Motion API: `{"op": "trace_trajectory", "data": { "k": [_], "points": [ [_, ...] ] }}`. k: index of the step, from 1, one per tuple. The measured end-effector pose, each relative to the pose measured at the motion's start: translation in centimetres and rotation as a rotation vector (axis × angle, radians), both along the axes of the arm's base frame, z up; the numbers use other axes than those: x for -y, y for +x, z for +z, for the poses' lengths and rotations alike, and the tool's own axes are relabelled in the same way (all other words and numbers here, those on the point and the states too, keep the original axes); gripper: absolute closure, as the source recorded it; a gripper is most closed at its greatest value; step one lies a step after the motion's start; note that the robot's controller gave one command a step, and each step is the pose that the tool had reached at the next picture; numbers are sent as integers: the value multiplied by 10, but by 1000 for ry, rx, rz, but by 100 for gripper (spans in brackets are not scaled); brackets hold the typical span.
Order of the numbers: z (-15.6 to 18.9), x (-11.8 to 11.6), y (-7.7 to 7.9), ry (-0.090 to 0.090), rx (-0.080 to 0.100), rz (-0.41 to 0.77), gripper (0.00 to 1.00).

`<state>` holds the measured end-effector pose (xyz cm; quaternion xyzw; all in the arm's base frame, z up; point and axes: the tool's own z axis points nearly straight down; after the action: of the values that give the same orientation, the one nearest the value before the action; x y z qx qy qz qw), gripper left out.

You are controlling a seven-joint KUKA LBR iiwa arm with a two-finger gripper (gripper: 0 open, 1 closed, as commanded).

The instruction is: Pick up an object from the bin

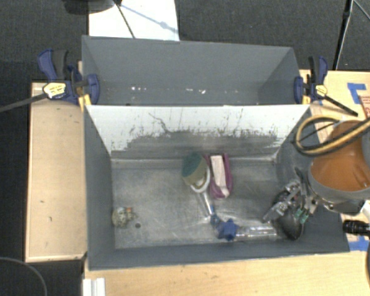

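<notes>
Claw point(288, 209) sits low at the bin's point(172, 73) right front, released or clenched I cannot tell, nothing lifted yet; past crumpled lump point(123, 216), green sponge point(194, 170) and purple-white packet point(219, 175), the blue-capped clear tube point(243, 230) lies just beside it, likely needing a short leftward reach.

The place looked like a robotics lab or test room, not a home or a shop. A grey metal bin point(191, 60) with sloped walls stood as a purpose-built work cell, and its inner back wall point(191, 131) was scuffed and scratched (the marks ran in a band along the upper part of the slope). A robot arm point(342, 168) with an orange cover reached in from the right, thick cables point(313, 130) looped about its wrist. Thin black cables point(346, 17) trailed over the dark carpet point(234, 11) behind the bin, and another cable point(12, 106) ran in from the left.
</notes>
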<state>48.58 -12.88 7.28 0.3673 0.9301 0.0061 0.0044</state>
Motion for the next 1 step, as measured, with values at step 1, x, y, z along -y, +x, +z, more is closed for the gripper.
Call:
{"op": "trace_trajectory", "data": {
  "k": [1],
  "points": [
    [47, -3, 2, -5, -9, 9, 100]
  ]
}}
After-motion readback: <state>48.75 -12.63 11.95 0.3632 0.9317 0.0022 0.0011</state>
